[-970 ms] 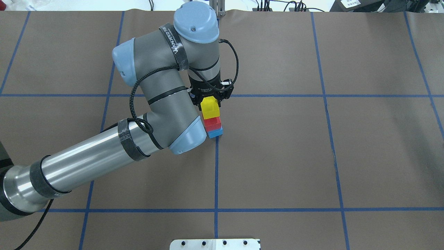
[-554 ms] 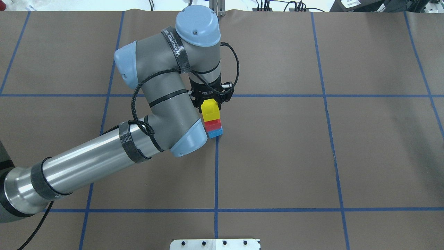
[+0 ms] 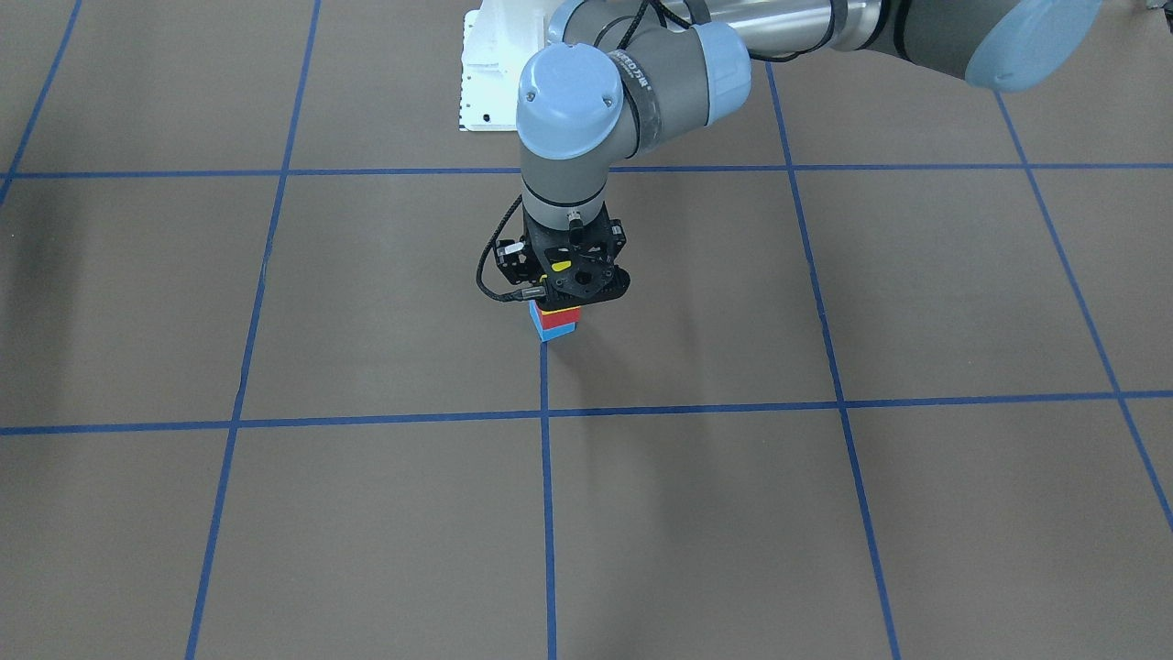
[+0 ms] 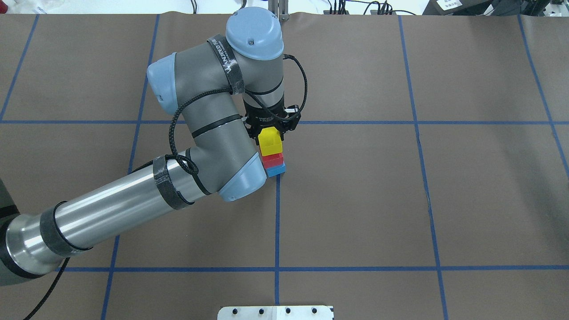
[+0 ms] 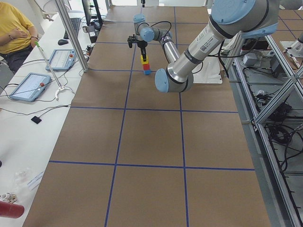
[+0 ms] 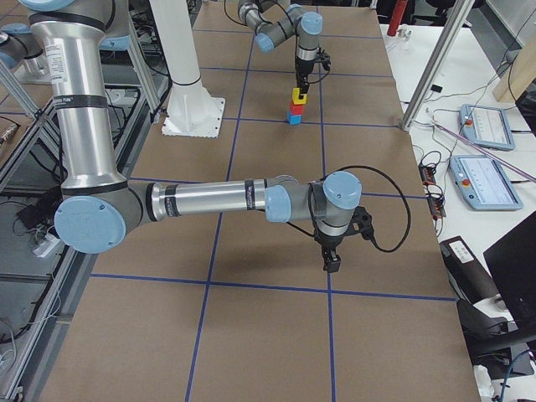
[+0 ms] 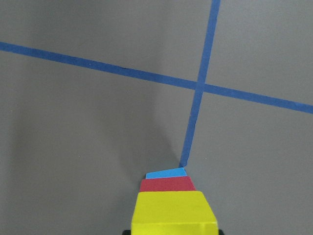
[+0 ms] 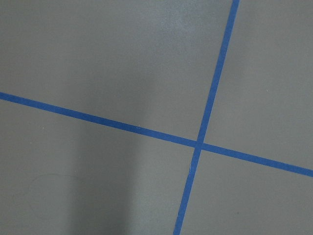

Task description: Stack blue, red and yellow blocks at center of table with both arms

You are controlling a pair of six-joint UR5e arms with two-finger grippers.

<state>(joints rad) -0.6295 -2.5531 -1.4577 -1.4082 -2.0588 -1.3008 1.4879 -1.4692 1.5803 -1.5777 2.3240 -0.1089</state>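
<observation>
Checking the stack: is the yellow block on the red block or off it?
On: both side views show the yellow block resting on the red block, no gap visible.

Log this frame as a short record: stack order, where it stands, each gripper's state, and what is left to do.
stack, bottom to top: blue block, red block, yellow block
place: middle of the table, on a tape line
left gripper: shut on the yellow block at the stack's top
right gripper: far from the stack, over the table; open or shut cannot be told
left to do: release the yellow block
</observation>
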